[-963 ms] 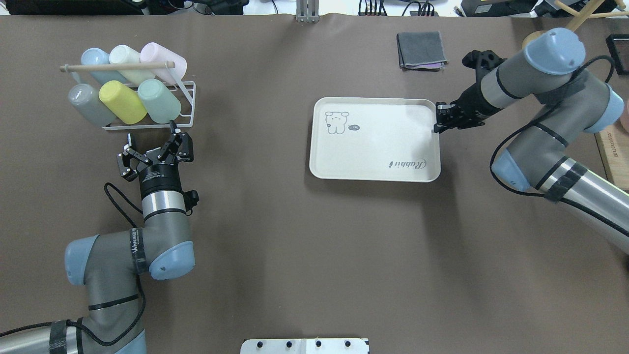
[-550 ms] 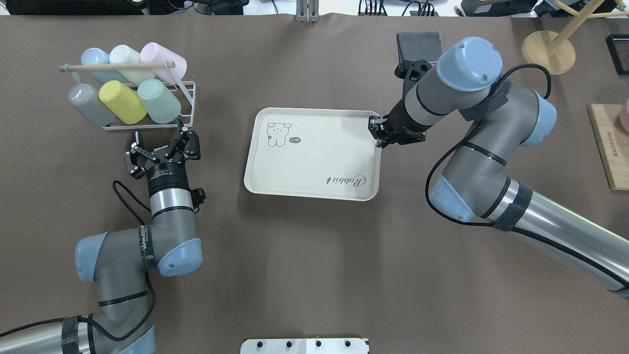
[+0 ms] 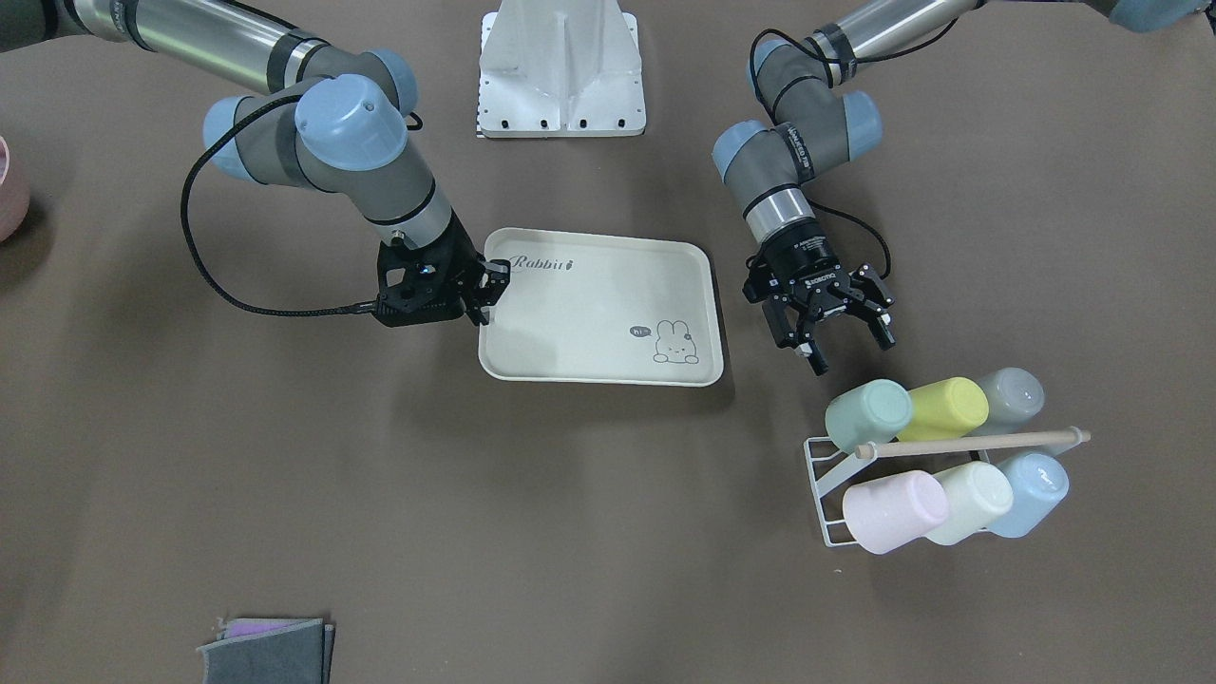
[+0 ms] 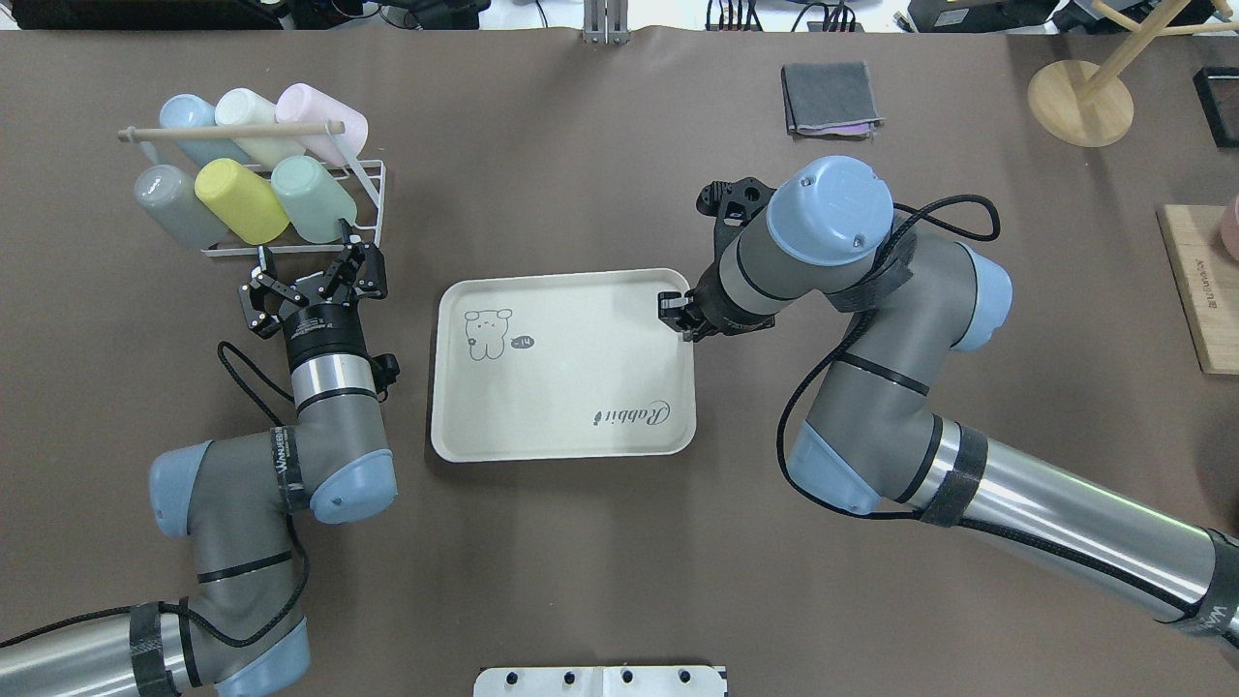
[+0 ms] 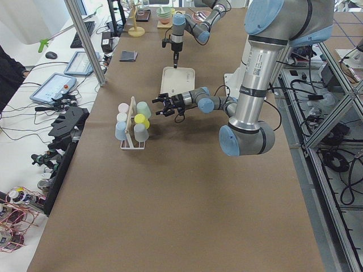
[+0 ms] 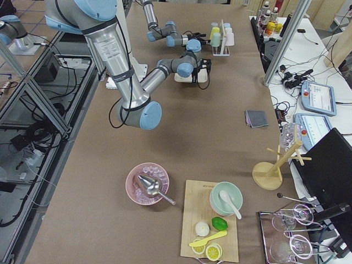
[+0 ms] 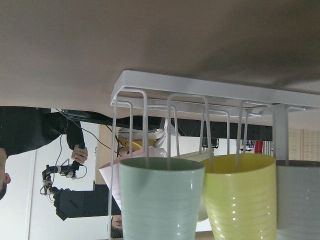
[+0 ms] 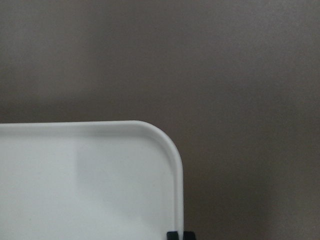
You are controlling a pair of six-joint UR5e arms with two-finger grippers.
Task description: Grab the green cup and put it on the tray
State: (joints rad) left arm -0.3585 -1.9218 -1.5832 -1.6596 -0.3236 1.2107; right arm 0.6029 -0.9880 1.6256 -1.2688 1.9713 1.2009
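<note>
Six cups hang upside down on a wire rack (image 4: 290, 250) near the counter's (image 4: 581, 581) far left corner. The green cup (image 4: 315, 198) is still racked, the lower-row one nearest the tray (image 4: 571, 378), and touches neither the tray nor any finger. The left end effector (image 4: 308, 274) hovers just short of the rack, spread wide and holding nothing, its wrist camera looking straight at the green cup; likely lined up to slide its fingers around it. The right end effector (image 4: 676, 315) is pinched onto the tray's rim at its right edge, apparently to haul the tray within the left arm's reach and shorten the carry. Since a second ago, the tray has been carried from the counter's right half leftward and toward the robot, now held up just beside the left arm; the left end effector has barely shifted.
</note>
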